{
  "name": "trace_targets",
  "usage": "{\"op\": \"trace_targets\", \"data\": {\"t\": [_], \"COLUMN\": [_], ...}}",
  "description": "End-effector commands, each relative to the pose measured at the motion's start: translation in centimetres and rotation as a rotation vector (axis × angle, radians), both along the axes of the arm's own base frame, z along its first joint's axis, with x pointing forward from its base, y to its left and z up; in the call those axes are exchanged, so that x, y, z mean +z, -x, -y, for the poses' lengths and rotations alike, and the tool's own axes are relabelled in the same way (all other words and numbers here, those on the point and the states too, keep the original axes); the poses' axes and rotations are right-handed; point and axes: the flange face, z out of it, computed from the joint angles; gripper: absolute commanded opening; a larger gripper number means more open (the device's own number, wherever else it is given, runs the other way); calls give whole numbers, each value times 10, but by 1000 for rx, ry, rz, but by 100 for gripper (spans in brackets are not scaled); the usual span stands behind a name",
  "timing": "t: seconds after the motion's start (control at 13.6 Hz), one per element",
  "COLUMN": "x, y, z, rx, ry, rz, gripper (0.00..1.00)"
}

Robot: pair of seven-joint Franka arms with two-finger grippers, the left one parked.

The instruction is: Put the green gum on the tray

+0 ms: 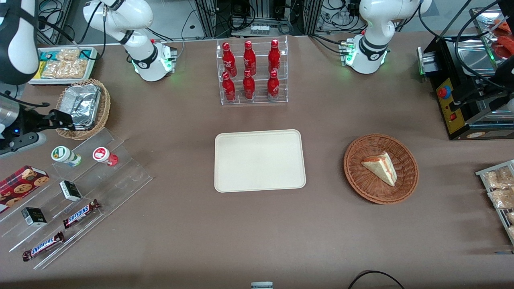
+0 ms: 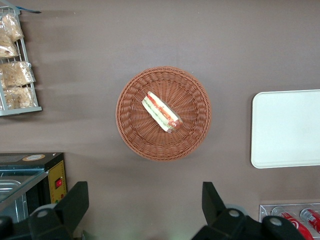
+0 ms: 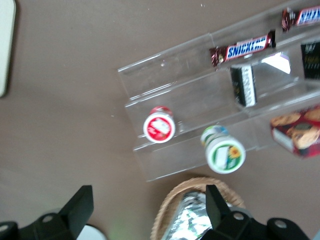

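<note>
The working arm's gripper (image 1: 60, 119) hangs at its own end of the table, above the rim of a wicker basket (image 1: 105, 105) that holds crumpled foil containers (image 1: 82, 105); its two black fingers (image 3: 80, 204) stand wide apart with nothing between them. The green gum (image 1: 64, 155), a small white bottle with a green-and-white lid, stands on the top step of a clear acrylic stepped display (image 1: 120, 176), just beside the red-lidded bottle (image 1: 104, 155) and a little nearer the front camera than the basket. Lower steps of the display carry two small dark boxes (image 1: 70, 190) and two Snickers bars (image 1: 81, 213), with a red cookie box (image 1: 22, 184) beside them. The cream tray (image 1: 259, 160) lies bare at mid-table, well apart from the gum. Farther from the camera than the tray, a clear rack holds six red cola bottles (image 1: 250, 72) (two rows of three). Toward the parked arm's end, a round brown basket (image 1: 405, 160) holds a wedge sandwich (image 1: 381, 167).
</note>
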Motion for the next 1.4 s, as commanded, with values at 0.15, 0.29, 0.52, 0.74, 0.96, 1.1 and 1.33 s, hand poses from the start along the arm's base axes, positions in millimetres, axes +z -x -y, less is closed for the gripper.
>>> {"op": "trace_targets", "data": {"t": [0.15,0.29,0.52,0.74,0.96,1.1,1.33], "x": [-36,-46,-62,-78,-103,-113,-128], "y": [6,9,16,18,26,27,31], "z": [53,63,74,76,80,80,85], "rx": [222,251,279,282,275,302,316], "ry": [4,6,10,20,31,37,45], "rz": [36,52,72,96,126,142,159], "gripper": [100,100,100,100,100,100,100]}}
